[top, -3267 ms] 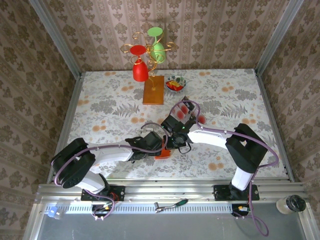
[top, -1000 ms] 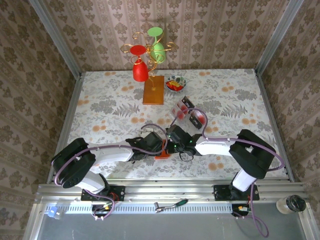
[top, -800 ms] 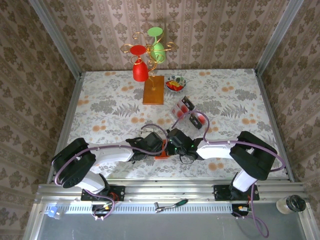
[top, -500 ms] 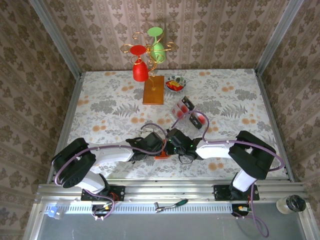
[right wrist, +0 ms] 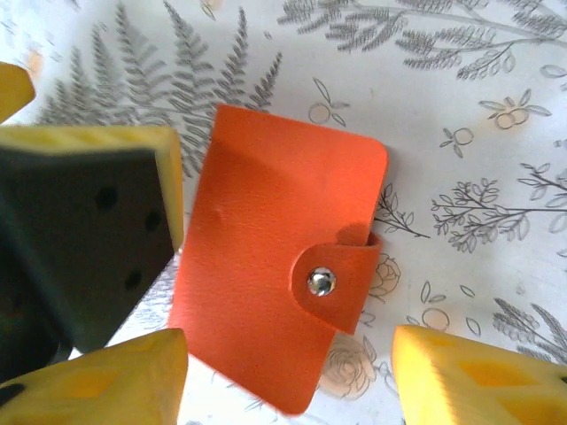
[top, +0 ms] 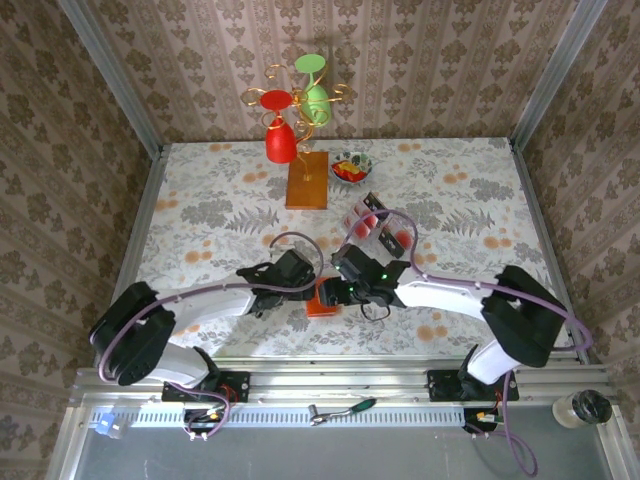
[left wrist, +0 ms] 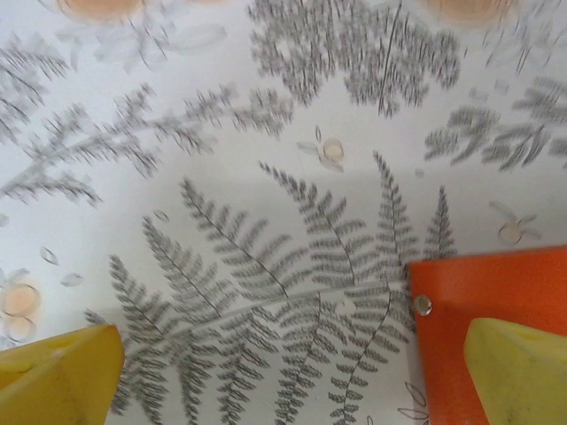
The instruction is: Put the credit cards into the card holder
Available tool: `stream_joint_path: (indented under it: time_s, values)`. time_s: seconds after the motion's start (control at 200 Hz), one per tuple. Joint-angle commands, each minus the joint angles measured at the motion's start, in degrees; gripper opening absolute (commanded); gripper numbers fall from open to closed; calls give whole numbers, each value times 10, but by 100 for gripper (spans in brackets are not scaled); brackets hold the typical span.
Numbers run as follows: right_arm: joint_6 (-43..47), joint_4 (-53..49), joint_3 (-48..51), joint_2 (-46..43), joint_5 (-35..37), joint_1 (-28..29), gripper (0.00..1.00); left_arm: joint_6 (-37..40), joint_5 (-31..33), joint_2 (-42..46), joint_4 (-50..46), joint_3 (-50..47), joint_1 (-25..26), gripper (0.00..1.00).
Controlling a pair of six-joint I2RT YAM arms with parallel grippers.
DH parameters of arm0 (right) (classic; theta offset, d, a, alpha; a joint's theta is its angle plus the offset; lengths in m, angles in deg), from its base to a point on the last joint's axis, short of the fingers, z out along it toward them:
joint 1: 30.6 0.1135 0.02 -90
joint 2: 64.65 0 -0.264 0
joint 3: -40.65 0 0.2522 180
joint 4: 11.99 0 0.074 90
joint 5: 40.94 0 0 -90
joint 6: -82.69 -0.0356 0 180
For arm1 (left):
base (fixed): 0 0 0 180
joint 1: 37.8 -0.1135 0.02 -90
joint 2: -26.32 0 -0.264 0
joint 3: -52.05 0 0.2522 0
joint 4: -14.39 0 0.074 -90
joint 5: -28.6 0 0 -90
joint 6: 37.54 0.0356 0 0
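- Fern-printed tablecloth: the orange card holder lies flat on it toward the near side, flap snapped shut.
- Right gripper: jaws spread apart, gripping nothing; the holder's near end lies between its fingers.
- Left gripper: jaws fully spread, empty; one finger overlaps the holder's corner.

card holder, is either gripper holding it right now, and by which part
Nothing is held. The card holder lies flat on the table, between the spread fingers of the open right gripper; the left gripper is open too.
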Motion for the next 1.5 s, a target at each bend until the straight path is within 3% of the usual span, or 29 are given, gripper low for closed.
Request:
stream_joint_path:
  time_s: [0.0,0.22,0.355,0.575,0.795,1.035,1.19,1.33,1.495]
  values:
    - [8,-50,5,-53,3,-19,68,37,-6,41,-24,19,-18,100]
    - [-2,-72,102,-201,39,-75,87,56,10,122,-26,-13,-40,100]
    - [7,-114,142,-298,119,-96,100,68,31,178,-24,-39,-58,100]
    - [13,-167,182,-436,284,-134,100,145,111,233,-25,-42,-104,100]
    - [67,-80,226,-528,449,-190,100,314,194,256,79,-64,-153,100]
    - [177,23,216,-458,466,-307,100,417,164,255,214,-98,-279,100]
    - [211,79,231,-396,460,-374,100,420,96,260,242,-104,-357,100]
    - [208,128,243,-347,429,-421,100,443,68,215,317,-129,-383,100]
    - [246,208,251,-279,398,-430,100,448,49,132,445,-164,-389,100]
